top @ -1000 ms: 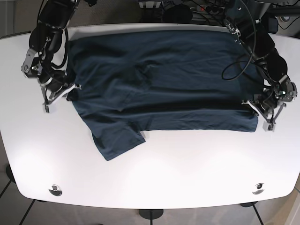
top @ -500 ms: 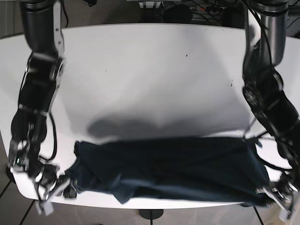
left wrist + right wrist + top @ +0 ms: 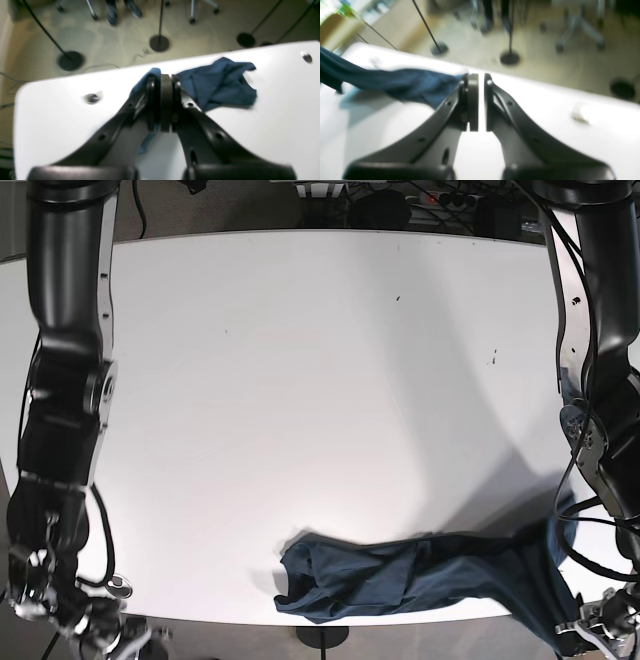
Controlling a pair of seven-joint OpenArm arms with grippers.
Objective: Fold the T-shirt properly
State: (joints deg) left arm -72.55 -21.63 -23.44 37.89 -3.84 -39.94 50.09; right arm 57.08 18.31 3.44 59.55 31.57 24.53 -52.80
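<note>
T-shirt lies bunched along the table edge, pinched in closed left gripper; right gripper, barely parted, holds nothing visible.

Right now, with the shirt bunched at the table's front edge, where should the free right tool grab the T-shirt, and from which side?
Probably the loose crumpled end of the T-shirt, opposite the corner the left tool is clamped on. Come in low along the table from the right arm's own side: that end lies in a raised heap facing the right tool, whose jaws hold nothing.
</note>
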